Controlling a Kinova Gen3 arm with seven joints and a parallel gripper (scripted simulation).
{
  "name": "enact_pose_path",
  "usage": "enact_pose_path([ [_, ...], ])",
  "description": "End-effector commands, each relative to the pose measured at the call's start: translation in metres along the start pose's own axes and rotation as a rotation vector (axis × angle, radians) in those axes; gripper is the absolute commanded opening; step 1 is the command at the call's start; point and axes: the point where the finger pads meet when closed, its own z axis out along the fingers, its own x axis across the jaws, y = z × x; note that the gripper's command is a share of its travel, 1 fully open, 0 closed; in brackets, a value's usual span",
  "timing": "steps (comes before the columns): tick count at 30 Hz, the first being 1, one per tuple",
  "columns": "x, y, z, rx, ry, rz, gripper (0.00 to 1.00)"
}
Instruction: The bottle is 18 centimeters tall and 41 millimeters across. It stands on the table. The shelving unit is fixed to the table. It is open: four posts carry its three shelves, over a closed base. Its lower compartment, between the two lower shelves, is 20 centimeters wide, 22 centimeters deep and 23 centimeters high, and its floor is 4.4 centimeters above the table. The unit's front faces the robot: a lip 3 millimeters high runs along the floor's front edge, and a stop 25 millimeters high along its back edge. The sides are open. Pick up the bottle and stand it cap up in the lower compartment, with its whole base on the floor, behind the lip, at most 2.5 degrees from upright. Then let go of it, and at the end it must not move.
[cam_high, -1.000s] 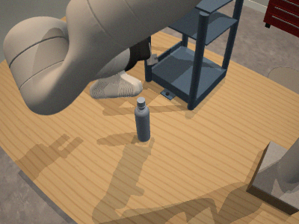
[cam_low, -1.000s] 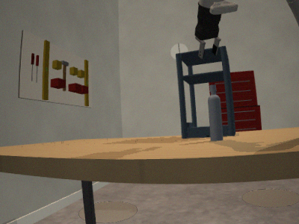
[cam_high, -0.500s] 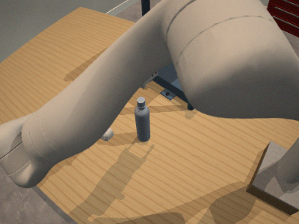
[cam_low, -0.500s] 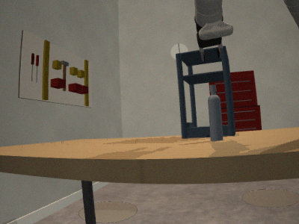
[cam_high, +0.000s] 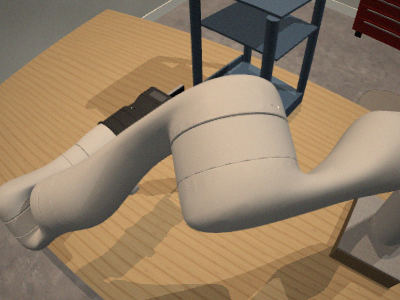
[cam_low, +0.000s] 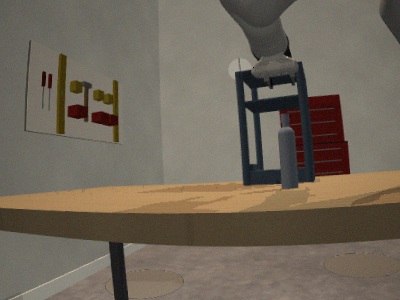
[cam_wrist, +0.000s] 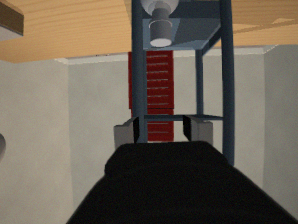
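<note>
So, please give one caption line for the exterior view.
Grey bottle stands on the table before the blue shelving unit; the arm hangs above, jaws empty.

Grey bottle (cam_low: 288, 156); slate-blue shelving unit (cam_low: 242, 125); striped tan wood table (cam_low: 150, 210); red drawer cabinet (cam_low: 327, 135); black gripper (cam_wrist: 161, 129).

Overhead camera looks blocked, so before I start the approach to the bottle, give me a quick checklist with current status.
1. Pincer open and empty: ok.
2. Bottle upright on the table: ok.
3. Bottle between the fingers: not ok, it stands well apart from them.
4. Top view of the bottle: not ok, the arm hides it.
5. Pincer's gap to the shelving unit: cannot tell.
</note>
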Motion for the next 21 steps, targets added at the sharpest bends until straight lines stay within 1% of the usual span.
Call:
enact_pose_path([
  [1, 0.0005, -0.0065, -0.0029, -0.030, -0.007, 0.009, 1.00],
  [5, 0.0004, -0.0074, -0.0034, -0.043, -0.017, 0.022, 1.00],
  [21, 0.0003, -0.0083, -0.0038, -0.051, -0.022, 0.030, 1.00],
])
